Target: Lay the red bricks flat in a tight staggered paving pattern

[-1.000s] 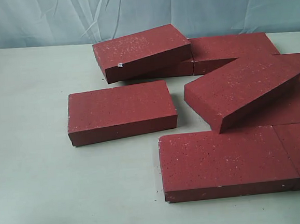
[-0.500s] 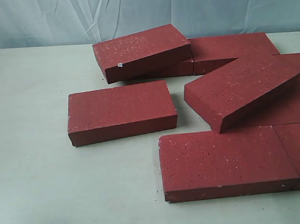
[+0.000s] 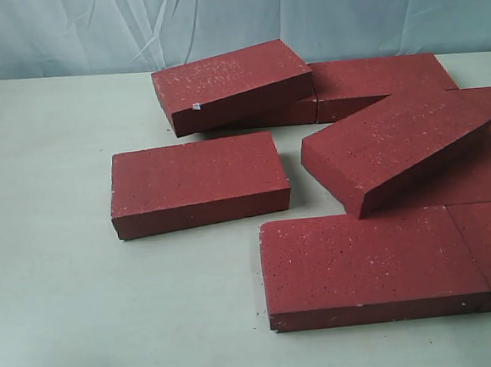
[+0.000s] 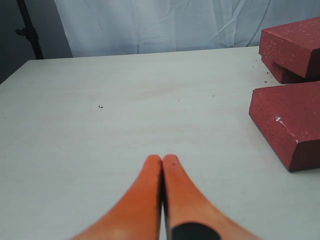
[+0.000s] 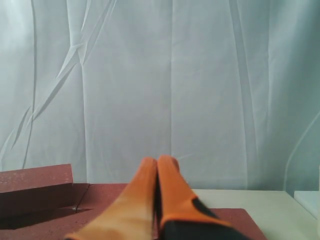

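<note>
Several dark-red bricks lie on the pale table in the exterior view. One brick (image 3: pixel 199 183) lies flat alone at the left. A brick with a small white chip (image 3: pixel 231 84) leans on another at the back. A tilted brick (image 3: pixel 394 148) rests on flat ones at the right, and a flat brick (image 3: pixel 371 263) lies in front. Neither gripper shows in the exterior view. My left gripper (image 4: pixel 162 159) is shut and empty over bare table, with two bricks (image 4: pixel 290 120) off to one side. My right gripper (image 5: pixel 158 161) is shut and empty above flat bricks (image 5: pixel 35 185).
A wrinkled pale curtain (image 3: pixel 232 19) hangs behind the table. A dark stand (image 4: pixel 27 30) rises beside the table in the left wrist view. Bare table surface (image 3: pixel 58 283) stretches to the left and front of the bricks.
</note>
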